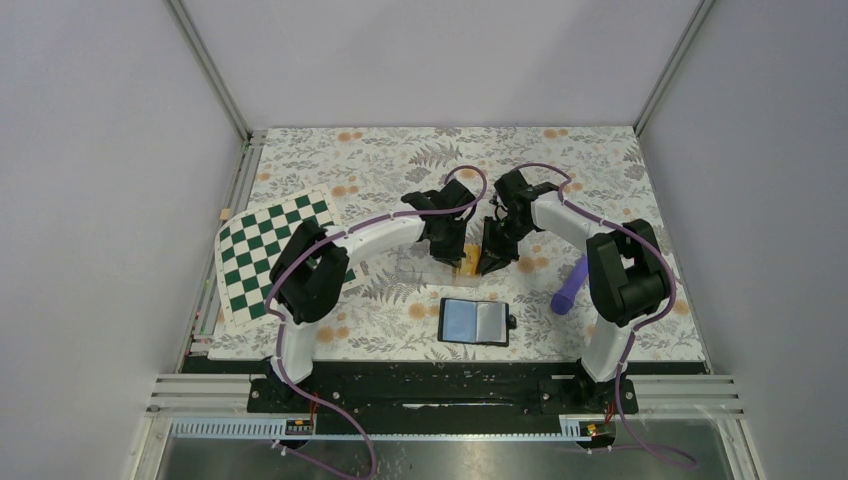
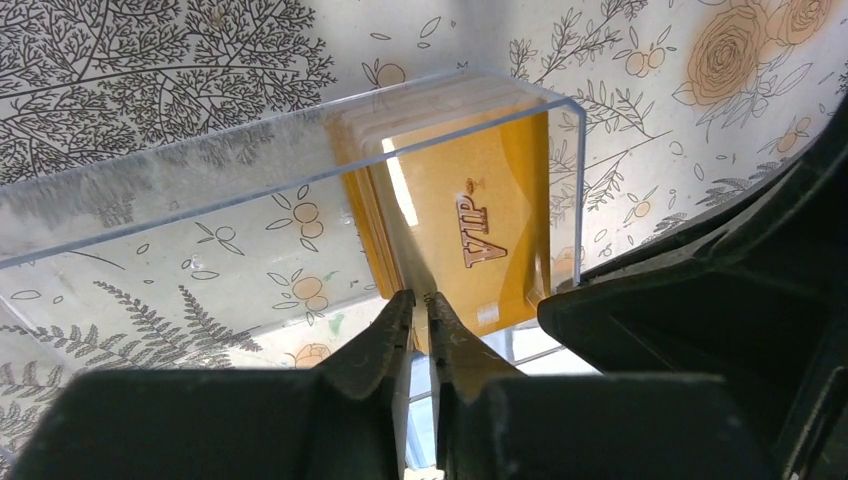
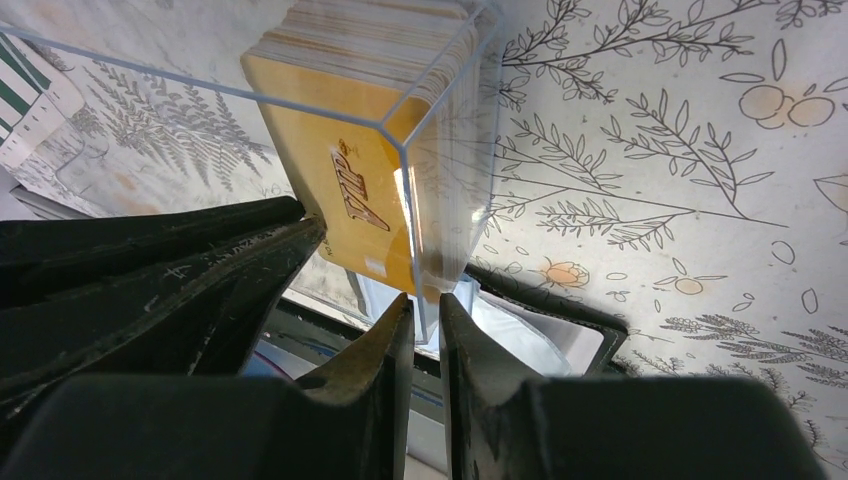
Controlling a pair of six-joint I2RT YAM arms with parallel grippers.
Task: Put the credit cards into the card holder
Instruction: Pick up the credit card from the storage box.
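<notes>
Left claw (image 2: 420,322) clenched on one credit card (image 2: 485,245), which extends lengthwise straight ahead of it. Right claw (image 3: 426,322) clamps the clear box (image 3: 455,170) wall. Card holder (image 1: 474,321) lies open base-side of both.

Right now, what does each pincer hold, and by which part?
Left pincer pinches one yellow card by its edge; right pincer clamps the clear box by its end wall.

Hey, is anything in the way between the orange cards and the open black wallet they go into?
Yes: the clear plastic box walls the orange-yellow plastic cards in, so they must lift out first. Between box and the open black wallet only bare floral cloth shows.
</notes>
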